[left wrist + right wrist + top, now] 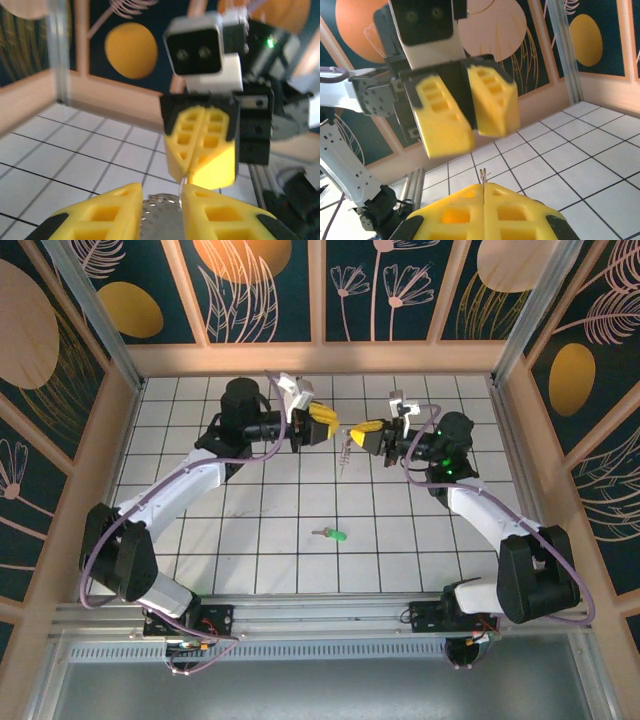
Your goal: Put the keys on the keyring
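right fingers [512, 212] pinch keyring [482, 178] | left fingers [112, 212] parted | green key [337, 534] on table [250, 552]

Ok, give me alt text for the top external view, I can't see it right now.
Above the white tiled table, the right tool pinches the keyring, which dangles tip to tip with the left tool. The green-headed key lies on the tiles nearer the bases.

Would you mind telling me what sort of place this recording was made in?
Most likely an enclosed robot test cell: two robot arms bolted to a metal rail at the edge of a white gridded table, boxed in by wood-framed panels printed with leaves and flowers.
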Controlling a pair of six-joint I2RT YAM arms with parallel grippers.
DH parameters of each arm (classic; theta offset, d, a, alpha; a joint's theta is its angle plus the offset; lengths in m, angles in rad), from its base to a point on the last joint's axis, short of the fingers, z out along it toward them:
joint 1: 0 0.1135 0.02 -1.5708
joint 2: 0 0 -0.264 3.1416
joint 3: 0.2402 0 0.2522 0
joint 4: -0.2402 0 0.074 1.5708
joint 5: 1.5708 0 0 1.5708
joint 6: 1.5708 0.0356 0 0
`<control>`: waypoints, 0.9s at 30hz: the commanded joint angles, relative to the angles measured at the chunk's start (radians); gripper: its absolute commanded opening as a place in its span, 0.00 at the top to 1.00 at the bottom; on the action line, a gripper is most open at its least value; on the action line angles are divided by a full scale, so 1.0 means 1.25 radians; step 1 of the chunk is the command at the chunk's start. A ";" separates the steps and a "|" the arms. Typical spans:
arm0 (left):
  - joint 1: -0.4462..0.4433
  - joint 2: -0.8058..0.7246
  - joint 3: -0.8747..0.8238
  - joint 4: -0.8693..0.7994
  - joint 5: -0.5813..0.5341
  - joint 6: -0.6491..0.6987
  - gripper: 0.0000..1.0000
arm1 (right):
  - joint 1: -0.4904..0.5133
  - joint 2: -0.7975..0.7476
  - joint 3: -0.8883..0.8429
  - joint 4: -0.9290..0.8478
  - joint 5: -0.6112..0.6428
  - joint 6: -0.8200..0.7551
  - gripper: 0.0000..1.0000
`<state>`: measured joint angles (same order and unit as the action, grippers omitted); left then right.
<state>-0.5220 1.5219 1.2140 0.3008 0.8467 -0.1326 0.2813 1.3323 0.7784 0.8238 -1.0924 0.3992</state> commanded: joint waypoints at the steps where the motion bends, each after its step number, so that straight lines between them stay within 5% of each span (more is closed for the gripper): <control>1: 0.004 -0.046 -0.011 0.108 -0.093 -0.090 0.70 | -0.005 -0.013 -0.002 0.075 0.005 0.017 1.00; 6: 0.009 -0.060 -0.043 0.136 -0.096 -0.117 0.68 | -0.007 -0.021 0.000 0.097 0.009 0.030 1.00; 18: 0.024 -0.060 -0.186 0.514 -0.019 -0.384 0.65 | -0.004 -0.049 -0.016 0.313 0.074 0.127 1.00; 27: 0.024 -0.056 -0.221 0.656 -0.039 -0.484 0.62 | 0.020 -0.016 0.028 0.408 0.099 0.165 1.00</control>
<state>-0.4953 1.4528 0.9581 0.9897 0.8024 -0.6628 0.2909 1.2999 0.7712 1.2167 -0.9874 0.5762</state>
